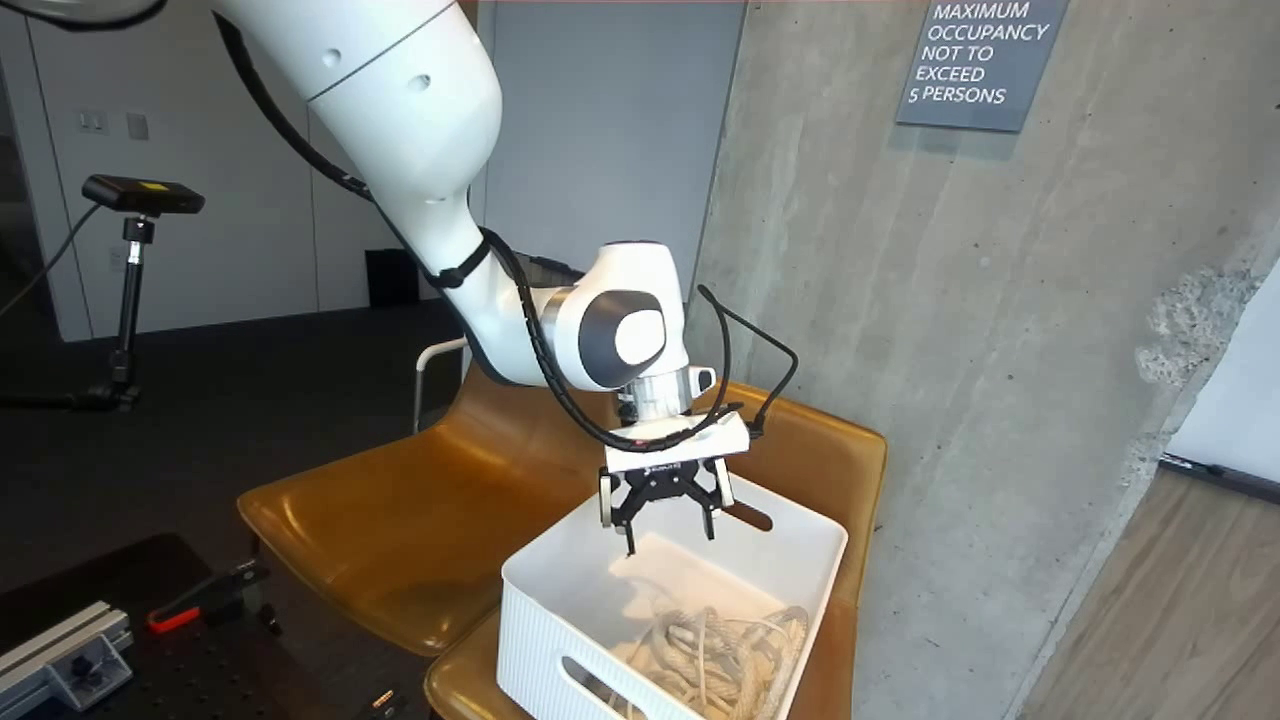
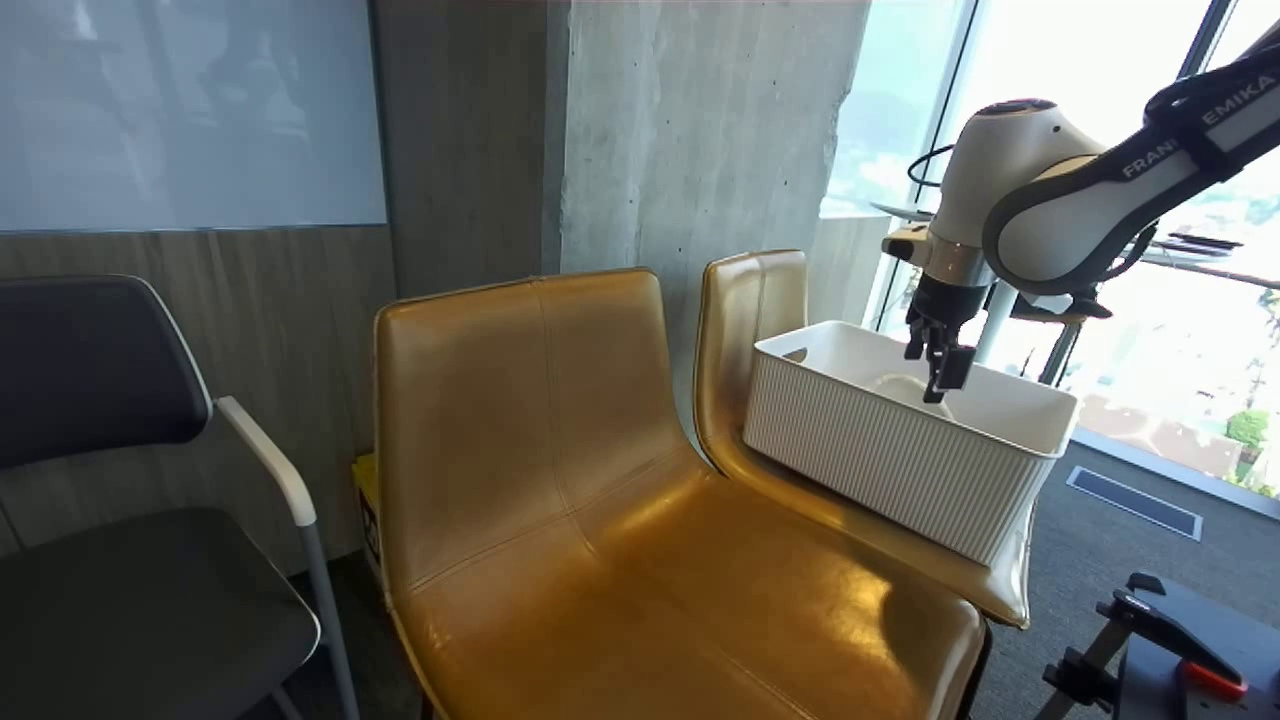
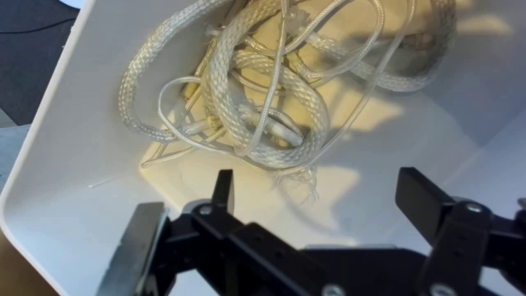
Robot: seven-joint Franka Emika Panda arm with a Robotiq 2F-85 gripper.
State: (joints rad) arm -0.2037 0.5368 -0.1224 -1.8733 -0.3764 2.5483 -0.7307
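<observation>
Black two-fingered pincer (image 1: 671, 543) with jointed links hangs fingertips-down at the mouth of a white plastic rectangular bin (image 2: 870, 455) with ribbed outer sides. Its jaws stand wide apart with nothing gripped between them; how deep the tips reach past the rim is hard to judge.

Inside the bin lies a tangle of cream-white braided rope (image 3: 296, 84), heaped toward one end, with thin pale cord (image 3: 372, 82) looped over and through it. In the wrist view the rope shows just beyond the fingertips, apart from them. That view cuts the tangle off along the top and the pincer's base along the bottom, and one rope loop sinks into shadow — its outline is murky. A small white streak (image 3: 100, 183) on the inner wall could be thread or scratch.

In both exterior views the bin stands on a caramel-brown, smooth-covered chair (image 2: 760, 290). In an exterior view, the ribbed wall hides nearly all the rope. A matching caramel-brown chair (image 2: 520, 400) stands alongside. The white robot arm (image 1: 420, 130) runs out of frame, a dark padded armchair (image 2: 100, 375) is cropped at the edge, and a black tool with a red part (image 2: 1175, 632) is hard to identify
</observation>
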